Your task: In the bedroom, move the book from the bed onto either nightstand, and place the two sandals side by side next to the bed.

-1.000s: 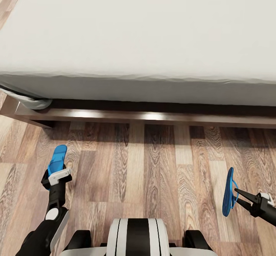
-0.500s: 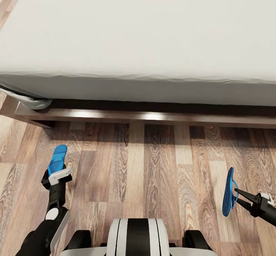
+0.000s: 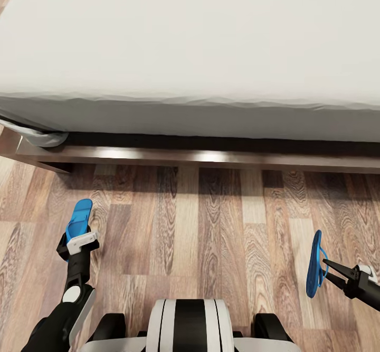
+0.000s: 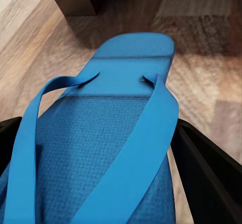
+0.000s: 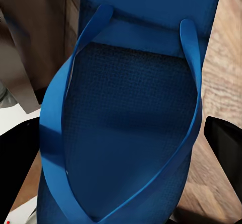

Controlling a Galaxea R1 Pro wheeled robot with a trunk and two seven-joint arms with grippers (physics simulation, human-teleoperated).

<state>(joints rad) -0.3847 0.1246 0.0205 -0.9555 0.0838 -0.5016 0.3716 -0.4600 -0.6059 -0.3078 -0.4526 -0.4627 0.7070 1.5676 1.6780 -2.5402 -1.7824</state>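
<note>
Now, my left gripper (image 3: 79, 237): closed on one sandal (image 3: 79, 218), heel toward the bed (image 3: 190, 51).
My right gripper (image 3: 328, 264): holds other sandal (image 3: 315, 264) on edge, before bed frame (image 3: 211, 158).

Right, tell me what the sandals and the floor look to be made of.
Sandals: probably rubber or foam, matte blue, going by the fine pebbled texture on the footbed and the smooth flexible-looking straps.
Floor: wood planks or wood-look laminate, brown grain and knots, plank seams, little shine.

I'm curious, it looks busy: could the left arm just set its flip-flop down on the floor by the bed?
Probably yes. The left hand grips the blue flip-flop over bare wood floor before the bed; nothing lies beneath it.
</note>
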